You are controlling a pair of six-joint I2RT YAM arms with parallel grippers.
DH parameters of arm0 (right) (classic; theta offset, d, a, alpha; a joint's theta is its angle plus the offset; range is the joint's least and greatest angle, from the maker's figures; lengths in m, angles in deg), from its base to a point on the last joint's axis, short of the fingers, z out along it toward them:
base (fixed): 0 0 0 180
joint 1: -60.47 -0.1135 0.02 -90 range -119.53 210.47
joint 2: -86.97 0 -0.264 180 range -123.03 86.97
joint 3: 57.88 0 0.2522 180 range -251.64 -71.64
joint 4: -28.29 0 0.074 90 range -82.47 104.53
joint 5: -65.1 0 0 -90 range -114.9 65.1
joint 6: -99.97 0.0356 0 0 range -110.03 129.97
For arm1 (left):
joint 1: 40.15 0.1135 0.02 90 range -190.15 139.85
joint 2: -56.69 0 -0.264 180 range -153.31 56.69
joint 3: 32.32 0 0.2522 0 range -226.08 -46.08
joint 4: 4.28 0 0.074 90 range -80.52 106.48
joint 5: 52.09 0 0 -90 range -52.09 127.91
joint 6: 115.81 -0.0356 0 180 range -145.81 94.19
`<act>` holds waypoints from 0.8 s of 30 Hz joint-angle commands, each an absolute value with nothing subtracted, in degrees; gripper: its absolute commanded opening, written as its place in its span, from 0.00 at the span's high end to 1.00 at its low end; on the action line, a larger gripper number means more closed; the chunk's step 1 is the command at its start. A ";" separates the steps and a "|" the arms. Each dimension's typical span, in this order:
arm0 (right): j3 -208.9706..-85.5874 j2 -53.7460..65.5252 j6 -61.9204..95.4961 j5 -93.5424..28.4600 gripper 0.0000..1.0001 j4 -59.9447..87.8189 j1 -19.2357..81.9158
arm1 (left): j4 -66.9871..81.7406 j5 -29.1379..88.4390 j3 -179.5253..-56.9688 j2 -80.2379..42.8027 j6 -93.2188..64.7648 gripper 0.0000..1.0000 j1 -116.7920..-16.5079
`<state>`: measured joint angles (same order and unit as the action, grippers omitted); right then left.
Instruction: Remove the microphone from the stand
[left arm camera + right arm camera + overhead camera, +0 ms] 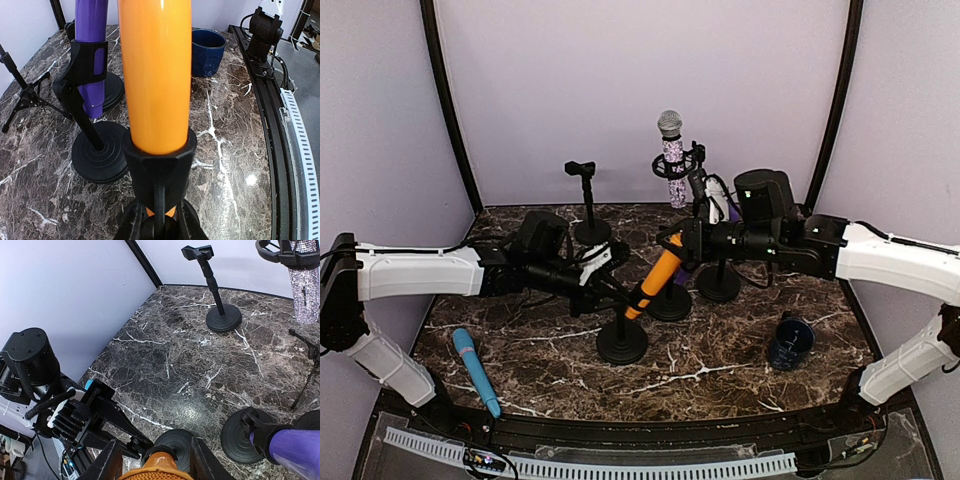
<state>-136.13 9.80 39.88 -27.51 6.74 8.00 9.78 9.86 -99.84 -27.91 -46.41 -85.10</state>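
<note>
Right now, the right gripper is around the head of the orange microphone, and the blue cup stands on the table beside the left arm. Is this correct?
Not quite. The blue cup stands beside the right arm, not the left, as the top external view shows. The right gripper is indeed around the head of the orange microphone.

no readable text or label on orange microphone (656,278), stand (622,343), blue cup (790,342)
</note>
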 commanded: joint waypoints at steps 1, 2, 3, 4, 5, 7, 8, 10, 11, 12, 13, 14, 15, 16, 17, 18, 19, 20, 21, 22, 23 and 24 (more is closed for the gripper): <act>-140.46 13.67 44.15 -21.06 0.67 10.57 9.16 | 17.54 14.80 -98.25 -29.13 -48.31 1.00 -84.58; -140.46 13.67 44.35 -20.72 0.67 10.50 9.28 | 17.56 14.86 -98.28 -29.19 -48.35 1.00 -84.65; -140.51 13.67 44.64 -20.42 0.67 10.61 9.31 | 17.61 14.87 -98.28 -29.18 -48.38 1.00 -84.67; -140.47 13.71 44.82 -20.30 0.67 10.71 9.31 | 17.64 14.95 -98.24 -29.23 -48.39 1.00 -84.65; -140.46 13.75 44.86 -20.21 0.67 10.81 9.38 | 17.65 14.96 -98.27 -29.25 -48.39 1.00 -84.70; -140.50 13.83 44.85 -20.11 0.67 10.77 9.40 | 17.65 15.07 -98.24 -29.17 -48.44 1.00 -84.76; -140.42 13.96 44.75 -20.10 0.67 10.88 9.40 | 17.65 15.11 -98.26 -29.11 -48.46 1.00 -84.74; -140.02 14.38 44.45 -20.07 0.67 11.15 9.40 | 17.72 15.32 -98.28 -29.04 -48.55 1.00 -84.84; -139.84 14.63 44.17 -20.19 0.67 11.34 9.35 | 17.73 15.37 -98.24 -28.98 -48.67 1.00 -84.87; -139.58 14.94 43.91 -20.55 0.67 11.63 9.40 | 17.67 15.42 -98.22 -28.89 -48.67 1.00 -84.88; -139.20 15.33 43.41 -21.09 0.67 12.17 9.40 | 17.62 15.48 -98.09 -28.81 -48.73 1.00 -85.02; -138.84 15.72 43.06 -21.78 0.67 12.69 9.40 | 17.58 15.53 -98.06 -28.76 -48.74 1.00 -85.04; -138.49 16.04 42.76 -22.50 0.67 13.28 9.40 | 17.57 15.51 -98.03 -28.75 -48.74 1.00 -85.06; -138.18 16.36 42.38 -23.37 0.67 13.75 9.40 | 17.57 15.59 -98.03 -28.74 -48.74 1.00 -85.10; -137.98 16.54 41.98 -24.14 0.67 14.08 9.40 | 17.57 15.65 -98.02 -28.74 -48.77 1.00 -85.14; -137.85 16.71 41.58 -24.59 0.67 14.23 9.47 | 17.61 15.66 -98.07 -28.79 -48.76 1.00 -85.14; -137.76 16.82 41.04 -26.06 0.67 14.26 9.48 | 17.59 15.63 -98.10 -28.84 -48.79 1.00 -85.15; -137.74 16.92 40.41 -27.47 0.67 14.27 9.44 | 17.64 15.65 -98.10 -28.88 -48.81 1.00 -85.15; -137.70 17.11 39.93 -28.13 0.67 14.27 9.48 | 17.65 15.63 -98.11 -28.84 -48.83 1.00 -85.15; -137.59 17.29 39.38 -28.83 0.67 14.27 9.49 | 17.65 15.65 -98.11 -28.84 -48.83 1.00 -85.11; -137.36 17.40 38.72 -29.51 0.67 14.27 9.57 | 17.72 15.67 -98.07 -28.83 -48.83 1.00 -85.13; -137.26 17.59 38.15 -30.08 0.67 14.27 9.58 | 17.73 15.63 -98.10 -28.87 -48.83 1.00 -85.10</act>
<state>-135.87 11.68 40.19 -27.47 4.99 8.06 8.55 10.99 -99.84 -28.06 -46.98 -86.15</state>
